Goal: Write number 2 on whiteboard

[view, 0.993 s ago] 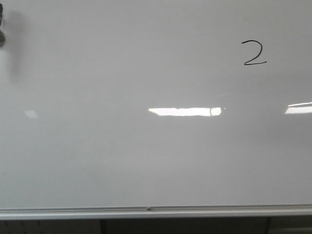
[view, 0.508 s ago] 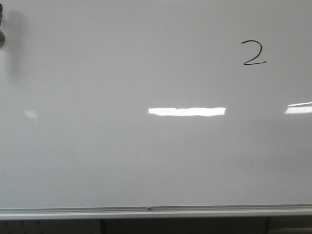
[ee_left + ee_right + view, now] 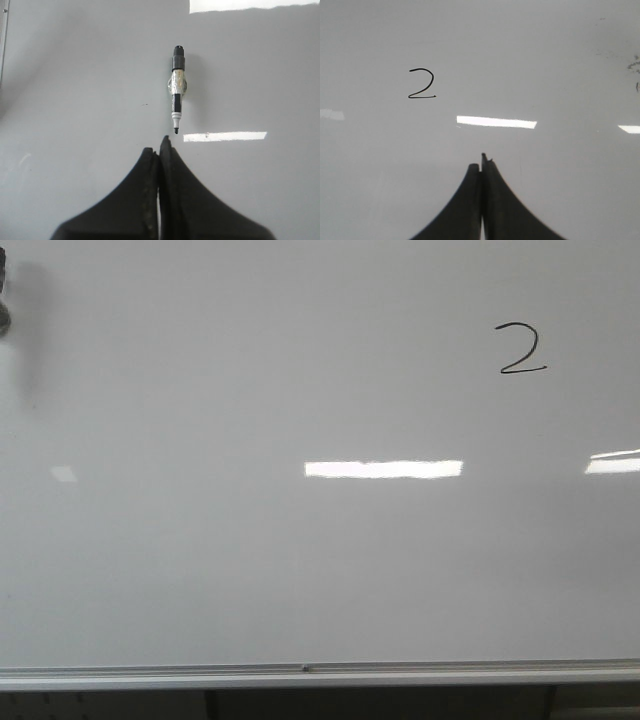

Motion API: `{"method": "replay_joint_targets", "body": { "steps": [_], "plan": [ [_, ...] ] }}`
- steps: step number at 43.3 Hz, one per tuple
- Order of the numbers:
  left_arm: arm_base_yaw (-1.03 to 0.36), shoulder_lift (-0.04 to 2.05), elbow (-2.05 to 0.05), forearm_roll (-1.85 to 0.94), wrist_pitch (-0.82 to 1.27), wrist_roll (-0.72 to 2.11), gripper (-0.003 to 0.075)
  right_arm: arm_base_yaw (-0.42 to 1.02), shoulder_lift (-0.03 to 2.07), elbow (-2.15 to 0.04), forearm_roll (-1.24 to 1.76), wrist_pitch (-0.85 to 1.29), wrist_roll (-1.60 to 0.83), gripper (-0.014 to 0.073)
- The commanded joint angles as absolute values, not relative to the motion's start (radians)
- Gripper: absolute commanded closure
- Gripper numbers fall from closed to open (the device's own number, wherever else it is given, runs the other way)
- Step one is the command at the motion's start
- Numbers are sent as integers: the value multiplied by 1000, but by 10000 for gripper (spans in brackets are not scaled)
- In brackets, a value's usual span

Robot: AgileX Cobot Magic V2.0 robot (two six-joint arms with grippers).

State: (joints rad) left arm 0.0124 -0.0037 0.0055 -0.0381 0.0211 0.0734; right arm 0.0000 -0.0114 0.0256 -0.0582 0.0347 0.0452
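Observation:
A thin black number 2 [image 3: 521, 349] is drawn on the upper right of the glossy whiteboard [image 3: 300, 570]; the right wrist view also shows the number 2 [image 3: 421, 84]. My right gripper [image 3: 482, 162] is shut and empty, some way from the digit. In the left wrist view a black-and-white marker [image 3: 177, 95] hangs on the whiteboard [image 3: 75, 90], uncapped tip pointing toward my left gripper [image 3: 159, 149], which is shut on nothing and a short way from the tip. Neither gripper appears in the front view.
A silver rail [image 3: 300, 674] runs along the board's bottom edge. A dark object [image 3: 4, 300] sits at the far left edge of the front view. Bright light reflections [image 3: 383, 469] lie across the board. Faint smudges [image 3: 634, 67] mark it.
A small dark streak in the bright reflection a second ago is gone; nothing else differs.

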Motion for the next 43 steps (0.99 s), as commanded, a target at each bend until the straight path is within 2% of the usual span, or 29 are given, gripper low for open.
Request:
{"method": "replay_joint_targets", "body": {
  "steps": [1,19,43],
  "plan": [
    [13,-31,40,-49,-60,68,741,-6,-29,22,-69,-54,45,659],
    [13,-31,40,-49,-60,68,741,-3,-30,23,19,-51,-41,659],
    [13,-31,40,-49,-60,68,741,-4,-30,23,23,-65,0,659]
  ]
}}
